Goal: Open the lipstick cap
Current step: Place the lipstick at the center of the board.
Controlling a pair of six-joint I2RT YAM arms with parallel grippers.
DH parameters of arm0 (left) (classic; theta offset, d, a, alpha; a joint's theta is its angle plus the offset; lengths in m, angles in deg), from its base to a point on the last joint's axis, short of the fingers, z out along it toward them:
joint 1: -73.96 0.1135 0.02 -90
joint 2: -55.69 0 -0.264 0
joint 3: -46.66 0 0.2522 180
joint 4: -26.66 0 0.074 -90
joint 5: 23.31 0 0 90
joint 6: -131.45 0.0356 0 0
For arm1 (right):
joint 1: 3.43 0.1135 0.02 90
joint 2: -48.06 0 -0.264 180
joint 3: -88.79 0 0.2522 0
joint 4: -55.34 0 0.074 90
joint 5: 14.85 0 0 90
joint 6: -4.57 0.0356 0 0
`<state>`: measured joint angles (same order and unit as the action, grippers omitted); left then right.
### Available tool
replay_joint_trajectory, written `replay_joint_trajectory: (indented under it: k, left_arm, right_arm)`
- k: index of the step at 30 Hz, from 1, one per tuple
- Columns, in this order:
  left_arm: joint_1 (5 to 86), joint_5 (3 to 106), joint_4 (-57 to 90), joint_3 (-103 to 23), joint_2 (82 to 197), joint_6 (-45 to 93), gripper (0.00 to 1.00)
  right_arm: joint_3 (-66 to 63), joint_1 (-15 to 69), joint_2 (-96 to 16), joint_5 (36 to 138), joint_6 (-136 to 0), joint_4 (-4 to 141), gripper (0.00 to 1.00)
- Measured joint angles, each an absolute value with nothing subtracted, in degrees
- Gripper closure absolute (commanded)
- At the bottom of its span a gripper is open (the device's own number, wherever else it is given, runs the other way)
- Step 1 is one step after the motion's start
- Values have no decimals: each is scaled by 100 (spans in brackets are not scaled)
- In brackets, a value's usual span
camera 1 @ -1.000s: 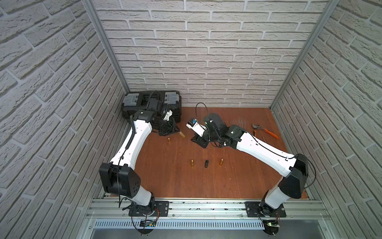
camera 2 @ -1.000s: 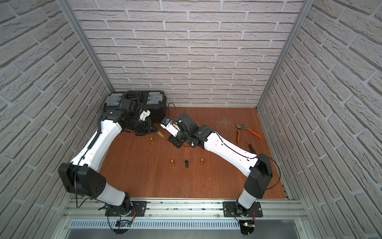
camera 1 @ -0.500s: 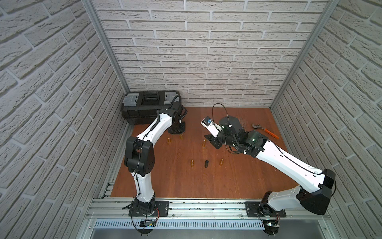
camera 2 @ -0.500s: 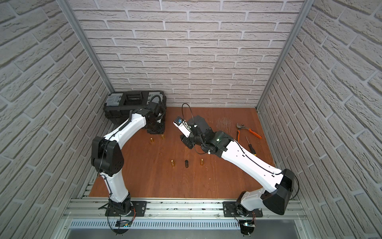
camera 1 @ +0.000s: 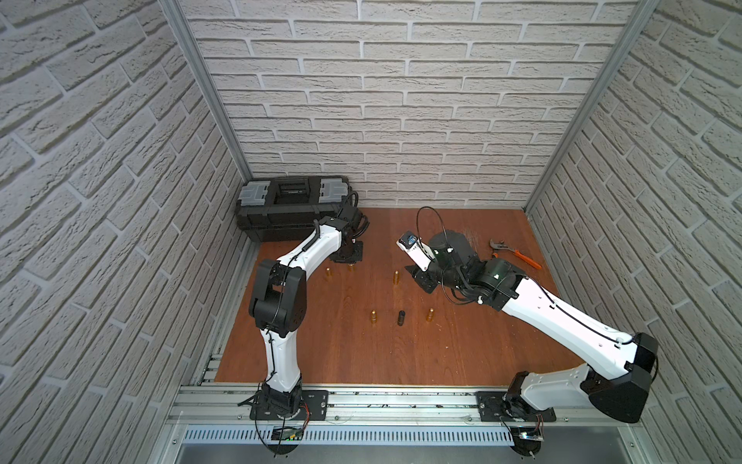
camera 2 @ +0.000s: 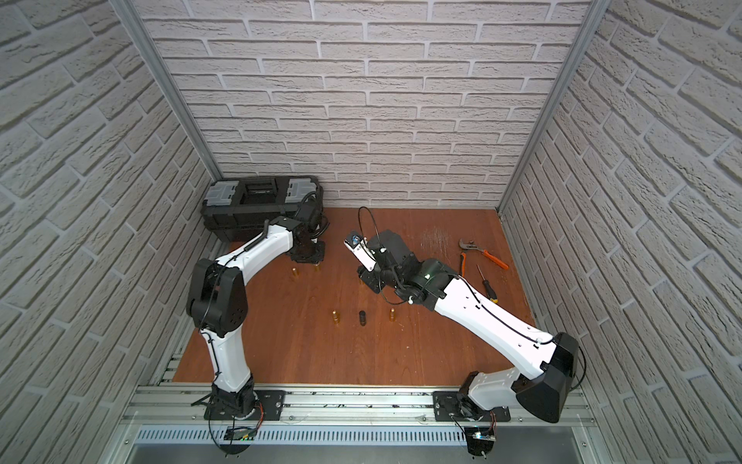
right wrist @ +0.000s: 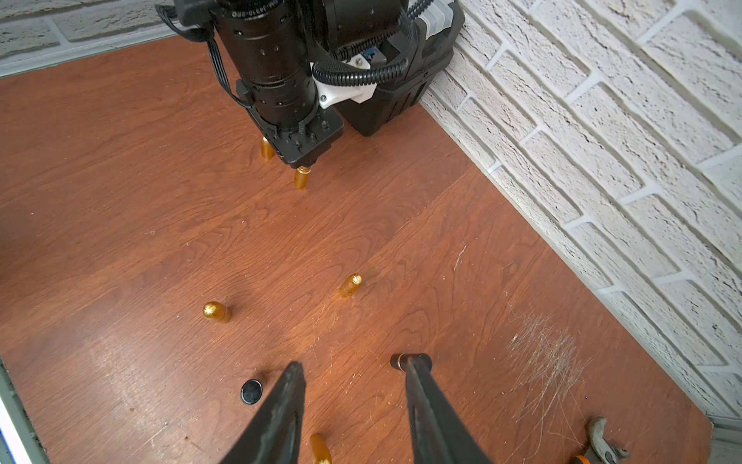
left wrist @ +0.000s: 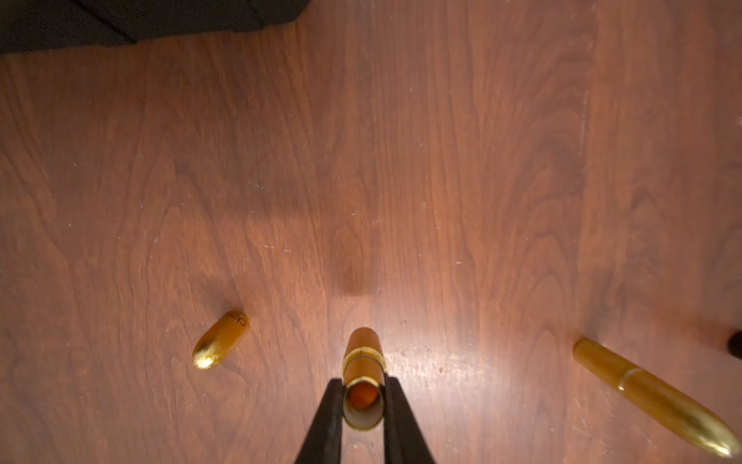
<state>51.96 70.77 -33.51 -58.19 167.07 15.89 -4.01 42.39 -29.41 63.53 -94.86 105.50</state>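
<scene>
Reddish wood-grain table [camera 1: 353, 361] lies under both my arms, and toward its back left the lipstick [left wrist: 362, 355] hangs in my left gripper, just above the wood. My left gripper [left wrist: 363, 382] holds it and lowers it to the table, its two black fingers [left wrist: 327, 418] pressed against the sides of the gold tube's upper end. That end faces my wrist camera as an open ring with orange inside. Near it on the wood sits a short gold cap [left wrist: 221, 340], apart from the tube. On the tube's other side a capped gold lipstick [camera 1: 396, 276] stands between my two grippers.

My right gripper [right wrist: 353, 363] is held over the middle of the table, jaws spread, with nothing held between them. A small dark cylinder [right wrist: 403, 360] with a brown rim shows at the tip of one finger; I cannot tell whether it touches the finger or rests on the wood behind it. Toward the front, a gold tube [camera 1: 373, 316], a black tube [camera 1: 400, 317] and a second gold tube [camera 1: 429, 315] stand in a row, well apart from both grippers.

A black toolbox [camera 1: 289, 209] fills the back left corner, just behind my left wrist. Orange-handled pliers [camera 2: 484, 252] and a screwdriver [camera 2: 486, 286] lie by the right wall, beyond a scratched patch [right wrist: 542, 353] in the wood. White brick walls [camera 1: 401, 100] close three sides, and an aluminium rail [camera 1: 401, 401] carrying my two bases runs along the front.
</scene>
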Motion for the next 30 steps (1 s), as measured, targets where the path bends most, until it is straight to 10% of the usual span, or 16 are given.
replay_joint_trajectory:
  k: [30]
  left_arm:
    - [4984, 7286, -2582, -4918, 16490, 1619, 80]
  right_arm:
    - [-303, 4239, -3026, 6296, -9484, 10566, 57]
